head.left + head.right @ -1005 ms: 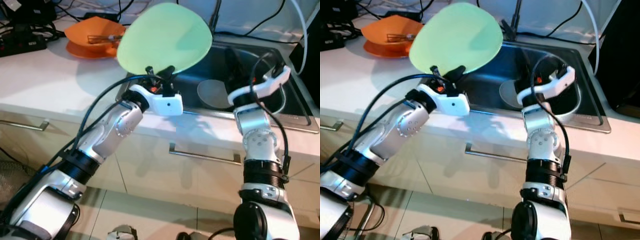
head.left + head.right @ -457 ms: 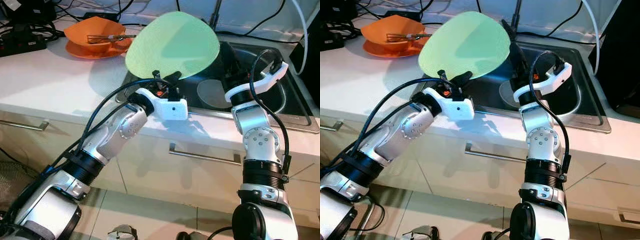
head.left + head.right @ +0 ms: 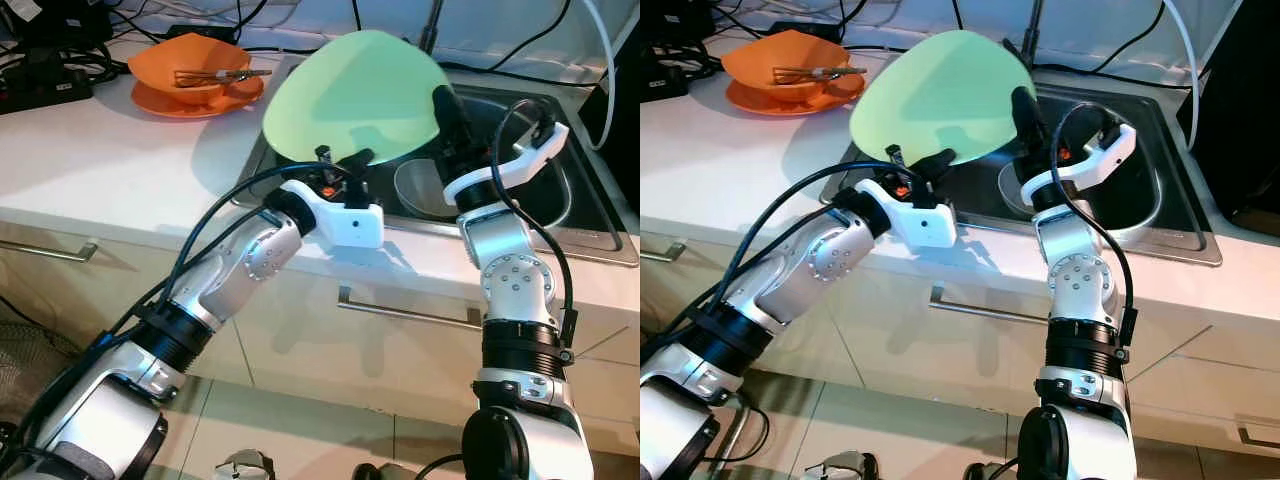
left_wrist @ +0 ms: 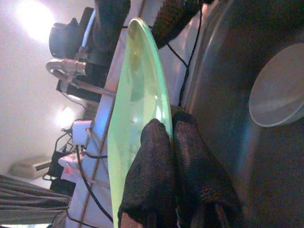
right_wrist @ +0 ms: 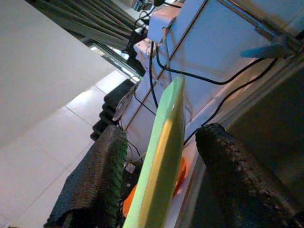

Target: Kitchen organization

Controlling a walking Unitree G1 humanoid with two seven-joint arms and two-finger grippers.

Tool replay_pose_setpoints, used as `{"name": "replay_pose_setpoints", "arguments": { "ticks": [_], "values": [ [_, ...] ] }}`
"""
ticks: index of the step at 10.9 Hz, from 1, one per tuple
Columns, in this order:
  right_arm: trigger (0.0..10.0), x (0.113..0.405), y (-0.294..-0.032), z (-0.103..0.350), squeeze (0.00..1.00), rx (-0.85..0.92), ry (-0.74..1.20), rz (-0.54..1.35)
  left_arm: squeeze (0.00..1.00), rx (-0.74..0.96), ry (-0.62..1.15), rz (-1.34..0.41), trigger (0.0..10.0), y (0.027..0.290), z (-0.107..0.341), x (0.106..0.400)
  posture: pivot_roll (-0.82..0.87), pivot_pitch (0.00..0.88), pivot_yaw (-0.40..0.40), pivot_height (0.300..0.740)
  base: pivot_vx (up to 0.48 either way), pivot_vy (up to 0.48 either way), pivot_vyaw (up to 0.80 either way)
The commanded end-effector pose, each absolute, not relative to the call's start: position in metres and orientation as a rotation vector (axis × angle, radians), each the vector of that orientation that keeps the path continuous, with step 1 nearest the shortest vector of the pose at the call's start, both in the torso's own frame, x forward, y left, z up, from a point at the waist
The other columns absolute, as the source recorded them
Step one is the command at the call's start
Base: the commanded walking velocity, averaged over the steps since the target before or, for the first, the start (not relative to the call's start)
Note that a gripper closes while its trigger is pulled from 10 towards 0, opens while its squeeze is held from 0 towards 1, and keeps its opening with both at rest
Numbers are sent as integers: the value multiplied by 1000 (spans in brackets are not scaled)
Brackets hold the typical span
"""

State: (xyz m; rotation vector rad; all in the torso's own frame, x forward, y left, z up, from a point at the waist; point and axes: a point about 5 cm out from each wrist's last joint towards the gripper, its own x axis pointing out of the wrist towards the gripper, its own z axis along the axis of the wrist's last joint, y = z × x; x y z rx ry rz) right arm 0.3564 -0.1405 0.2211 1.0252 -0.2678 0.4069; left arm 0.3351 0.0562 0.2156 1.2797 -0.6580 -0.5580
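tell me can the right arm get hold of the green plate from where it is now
Probably yes. The right end effector is open with the green plate edge between its fingers, nothing between them and the rim. The left end effector holds the plate roughly flat above the sink.

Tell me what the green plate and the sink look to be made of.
Green plate: likely plastic, pale and smooth with a soft sheen, thin at the rim; left tool is clamped on its edge. Sink: apparently stainless steel, grey, with dull brushed reflections.

Glossy green plastic plate, brushed metal sink, matt white counter
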Motion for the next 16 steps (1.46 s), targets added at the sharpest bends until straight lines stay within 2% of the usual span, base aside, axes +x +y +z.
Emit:
{"name": "replay_pose_setpoints", "arguments": {
  "ticks": [1, 4, 5, 6, 16],
  "values": [
    [10000, 357, -137, 218, 0, 1019, -240, 416, 0, 1285, -723, -570, 10000, 49, 225, 329, 91, 60, -26, 740, 0, 0, 0],
    [10000, 356, -135, 216, 0, 1016, -229, 418, 0, 1282, -730, -584, 10000, 47, 224, 328, 90, 65, -27, 740, 0, 0, 0],
    [2314, 356, -134, 215, 0, 1014, -224, 417, 0, 1282, -731, -588, 10000, 46, 224, 328, 90, 70, -27, 740, 0, 0, 0],
    [0, 356, -133, 214, 0, 1013, -217, 416, 0, 1283, -731, -592, 10000, 46, 224, 328, 91, 71, -28, 740, 0, 0, 0],
    [0, 356, -132, 214, 0, 1023, -218, 417, 0, 1299, -724, -547, 10000, 51, 227, 332, 94, 72, -28, 740, 0, 0, 0]
  ]
}}
